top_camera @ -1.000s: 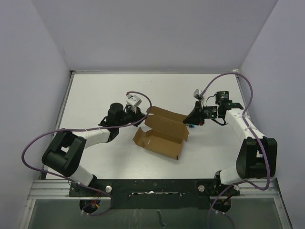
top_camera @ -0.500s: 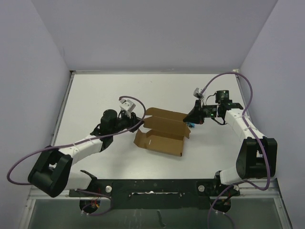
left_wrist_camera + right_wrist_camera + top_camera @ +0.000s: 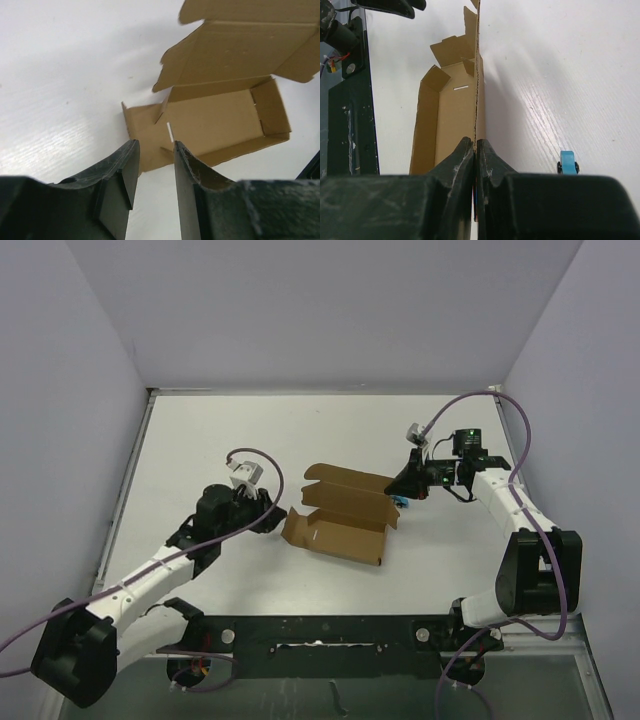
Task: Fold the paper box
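Note:
The brown paper box (image 3: 340, 518) lies open in the middle of the table, its lid (image 3: 348, 487) raised toward the back. My right gripper (image 3: 402, 486) is shut on the right edge of the lid. In the right wrist view the cardboard edge (image 3: 477, 100) runs straight into the closed gripper (image 3: 476, 145). My left gripper (image 3: 270, 517) is open and empty, just left of the box and apart from it. In the left wrist view the left gripper (image 3: 154, 152) frames the left end of the box (image 3: 220, 117), which lies beyond its fingers.
A tiny blue object (image 3: 400, 502) lies on the table beside the right gripper and shows in the right wrist view (image 3: 568, 162). Purple walls enclose the table on three sides. A black rail (image 3: 320, 630) runs along the near edge.
My left arm has pulled back from the box's left flap, toward the near left. The box has stayed almost in place. The right gripper has stayed shut on the lid edge.

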Controlling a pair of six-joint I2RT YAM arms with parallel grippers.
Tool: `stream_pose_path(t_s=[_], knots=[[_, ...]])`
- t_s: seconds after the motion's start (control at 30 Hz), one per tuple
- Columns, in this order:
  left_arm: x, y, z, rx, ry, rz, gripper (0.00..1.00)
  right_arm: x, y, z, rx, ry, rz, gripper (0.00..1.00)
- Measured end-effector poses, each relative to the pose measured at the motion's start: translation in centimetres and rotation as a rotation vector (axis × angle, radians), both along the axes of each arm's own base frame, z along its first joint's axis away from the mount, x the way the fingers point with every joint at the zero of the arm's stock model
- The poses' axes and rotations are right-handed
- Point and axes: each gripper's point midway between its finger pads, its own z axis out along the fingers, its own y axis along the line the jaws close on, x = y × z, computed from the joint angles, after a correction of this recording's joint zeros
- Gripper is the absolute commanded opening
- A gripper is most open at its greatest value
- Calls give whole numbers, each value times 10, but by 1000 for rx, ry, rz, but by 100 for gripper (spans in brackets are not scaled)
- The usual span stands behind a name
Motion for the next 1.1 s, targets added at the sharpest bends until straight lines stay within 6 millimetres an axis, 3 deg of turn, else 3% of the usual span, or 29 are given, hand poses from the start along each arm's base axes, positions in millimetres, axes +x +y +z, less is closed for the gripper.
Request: stream_pose_path(t_s=[0.27, 0.4, 0.57, 0.7, 0.97, 1.1], knots=[[-9, 11, -69, 116, 253, 65, 32, 0, 0, 0, 0, -1, -2, 0], [-10, 9, -87, 151, 320, 63, 31, 1, -1, 0, 0, -1, -2, 0], [-7, 4, -96, 158, 352, 65, 19, 1, -2, 0, 1, -1, -7, 0], [-7, 2, -99, 152, 366, 69, 1, 1, -2, 0, 1, -1, -7, 0], [-3, -6, -89, 117, 325, 42, 0, 1, -2, 0, 2, 0, -7, 0], [-12, -12, -77, 109, 262, 0, 0, 2, -2, 0, 4, 2, -14, 0]])
